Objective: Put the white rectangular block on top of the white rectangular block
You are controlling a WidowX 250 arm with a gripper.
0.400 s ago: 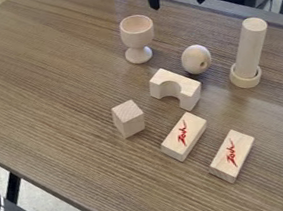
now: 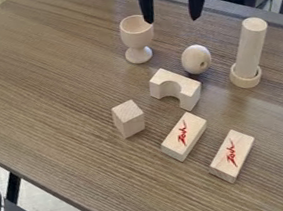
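The black gripper (image 2: pixel 172 20) hangs at the top of the view, its two fingers spread wide with nothing between them, above the table's far side. Well below it in the view lie two pale rectangular blocks with red markings on their upper faces. One block (image 2: pixel 190 129) is right of the small upright block. The other block (image 2: pixel 236 149) lies to its lower right, at a similar slant, with a strip of wood surface between the two.
Around them on the brown table (image 2: pixel 54 91) stand a wooden goblet (image 2: pixel 137 33), a round ball (image 2: pixel 194 60), an arch block (image 2: pixel 169 82), a small upright block (image 2: pixel 130 121) and a tall cylinder (image 2: pixel 252 44) in a ring base (image 2: pixel 245 79).
The gripper has come farther down into view from the top edge, its fingertips lower and a little to the left. The blocks and other pieces have not moved.
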